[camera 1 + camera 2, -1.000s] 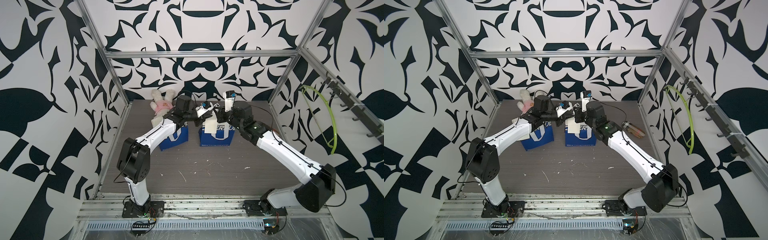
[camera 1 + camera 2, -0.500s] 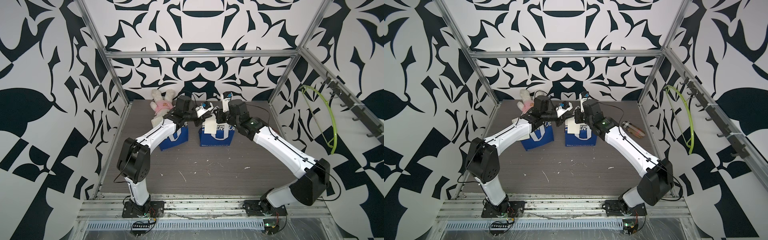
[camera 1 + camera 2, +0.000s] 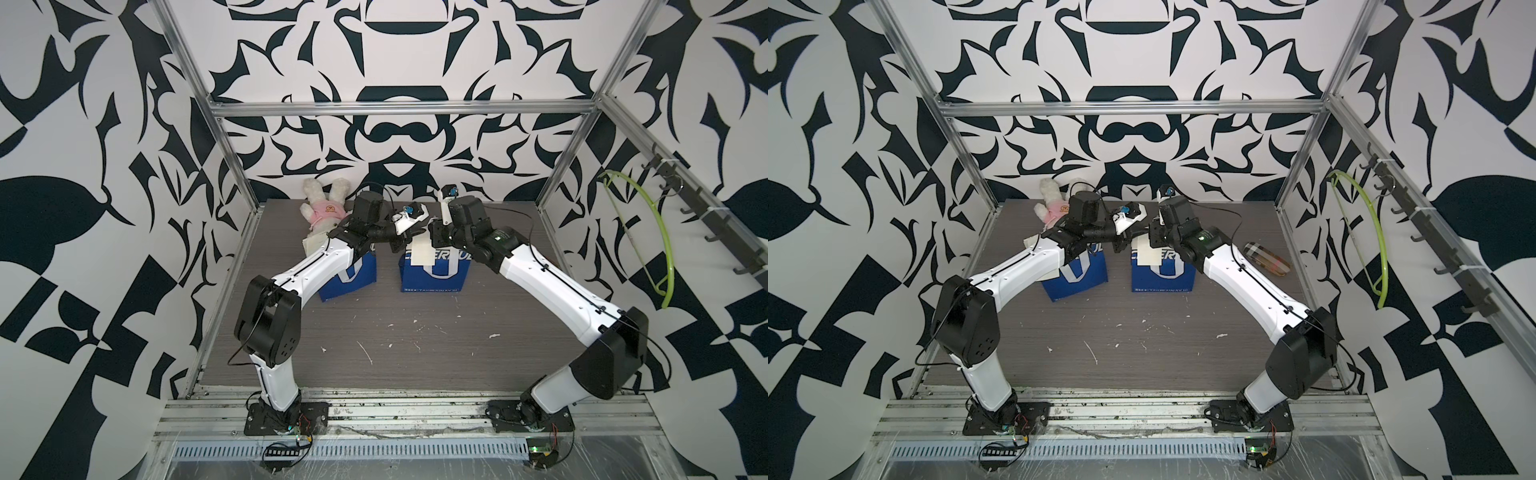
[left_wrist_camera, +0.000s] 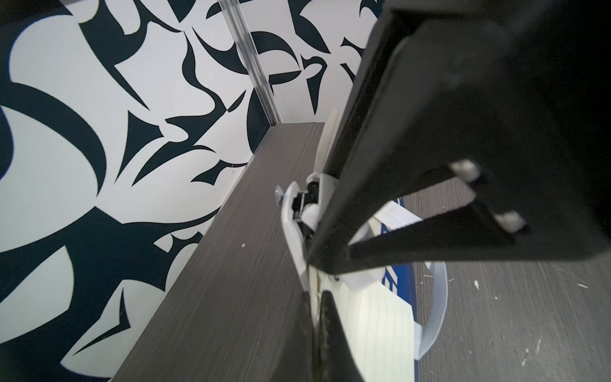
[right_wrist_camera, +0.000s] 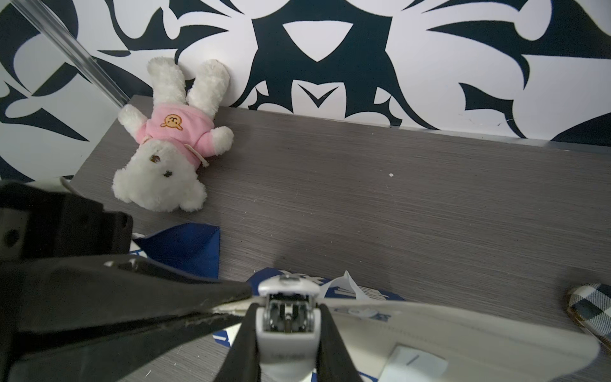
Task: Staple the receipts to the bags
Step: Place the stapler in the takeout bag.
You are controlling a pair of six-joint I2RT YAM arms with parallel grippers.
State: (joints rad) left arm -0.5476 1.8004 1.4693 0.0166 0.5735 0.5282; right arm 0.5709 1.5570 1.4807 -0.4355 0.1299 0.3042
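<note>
A plush toy (image 3: 324,210) lies at the tabletop's (image 3: 415,332) eleven o'clock; the left bag (image 3: 349,276) stands upright under the left arm; the left claw (image 4: 319,317) is pinched tight on the receipt (image 3: 424,254) at the right bag's (image 3: 436,276) cream lip, near twelve o'clock; the receipt's long axis runs toward six; the right claw (image 5: 287,309), clamping the stapler (image 5: 286,344), meets that lip from three o'clock, likely ready to squeeze; neither bag shows contents.

Matt wood-grain table (image 3: 415,353), fluffy cloth plush toy (image 5: 165,165), matt paper bags (image 3: 436,278), seemingly smooth plastic stapler (image 5: 286,334)
</note>
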